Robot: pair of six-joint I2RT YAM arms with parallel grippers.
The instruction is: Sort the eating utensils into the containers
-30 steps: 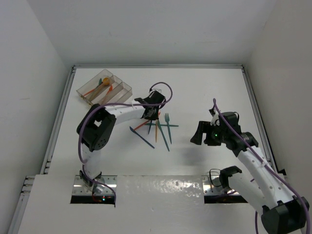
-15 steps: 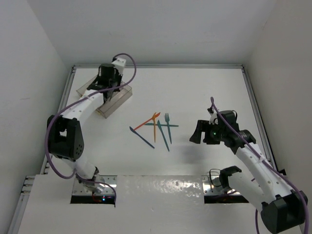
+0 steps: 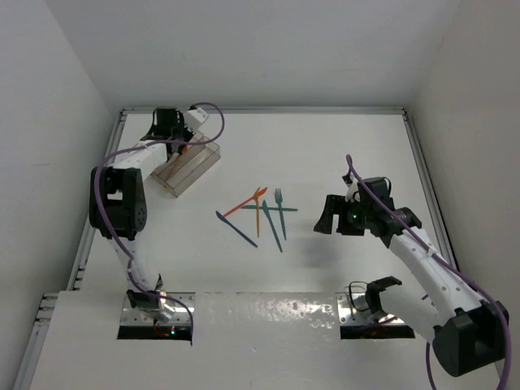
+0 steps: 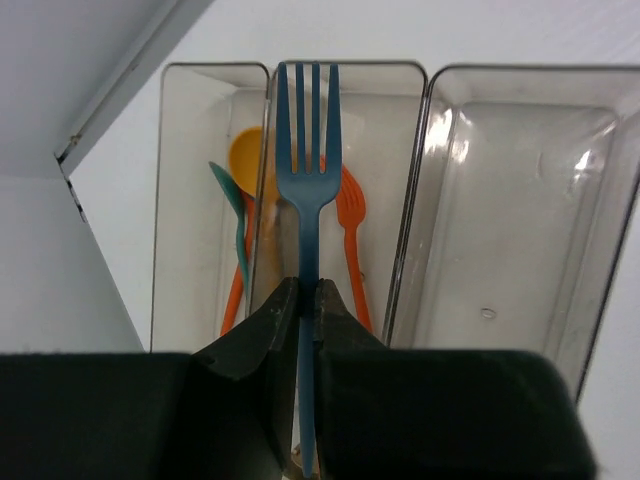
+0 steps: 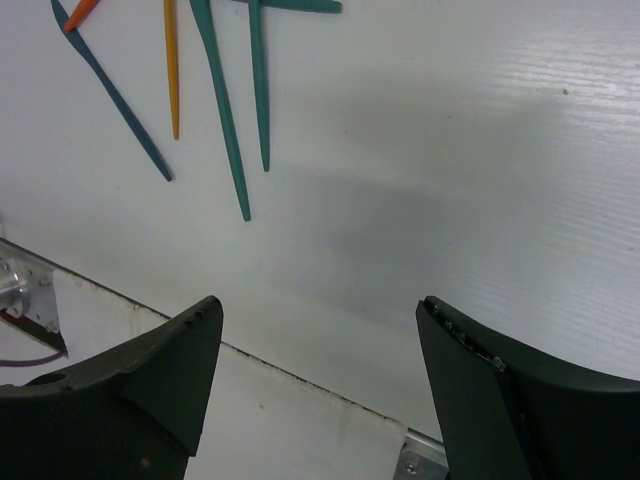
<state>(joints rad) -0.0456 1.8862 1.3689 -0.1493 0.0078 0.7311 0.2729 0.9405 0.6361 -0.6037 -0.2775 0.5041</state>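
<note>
My left gripper is shut on the handle of a dark blue fork, tines pointing away, above the middle compartment of the clear tray. An orange fork lies in that middle compartment. The left compartment holds an orange spoon and a teal spoon; the right one holds nothing. From above, the left gripper hovers at the tray's far end. Several utensils lie crossed mid-table: an orange fork, a teal fork, a dark blue piece. My right gripper stands open just right of them, holding nothing.
A raised rail borders the table close to the tray's left side. The right wrist view shows the near ends of teal handles, an orange handle, a dark blue handle, and the table's front seam.
The left arm has swung from the pile at mid-table to the tray at the back left, carrying the dark blue fork. The right gripper has barely shifted.
</note>
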